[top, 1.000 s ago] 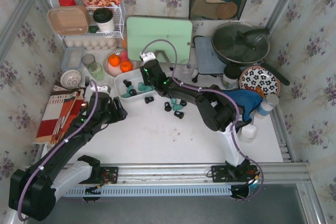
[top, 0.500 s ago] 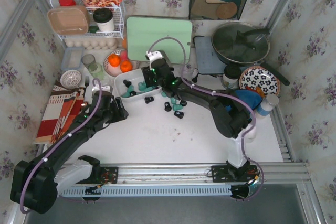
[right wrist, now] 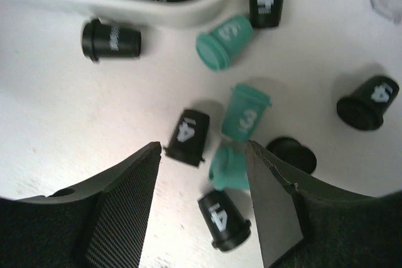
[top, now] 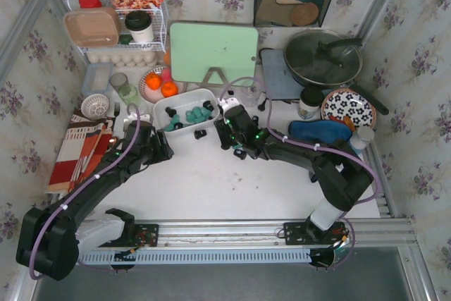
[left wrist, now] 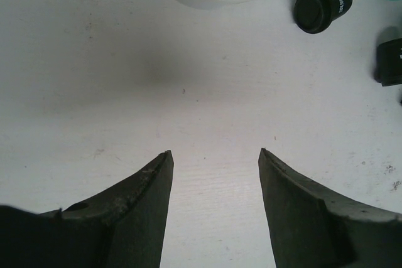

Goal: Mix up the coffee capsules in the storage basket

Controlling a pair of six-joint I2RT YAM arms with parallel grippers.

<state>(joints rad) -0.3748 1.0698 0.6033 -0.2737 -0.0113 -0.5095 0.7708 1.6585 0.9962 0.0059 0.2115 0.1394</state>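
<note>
My right gripper point(right wrist: 202, 147), jaws apart, hangs over loose capsules point(right wrist: 246, 112) beside the basket point(right wrist: 125, 9). A black capsule point(right wrist: 187, 136) lies just ahead of the gap, long axis pointing away, square to the closing line. My left gripper point(left wrist: 215, 153), open too, sits farther off.

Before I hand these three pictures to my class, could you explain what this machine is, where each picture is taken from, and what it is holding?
These are two robot arms bolted to a table. The wide picture looks down from above and behind them. The other two come from a camera on each wrist, so the dark prongs are that arm's own claw. The left claw is open over bare table near a white storage basket. The right claw is open above loose coffee capsules, teal and black, lying outside the basket; more lie inside. Neither claw holds anything.
</note>
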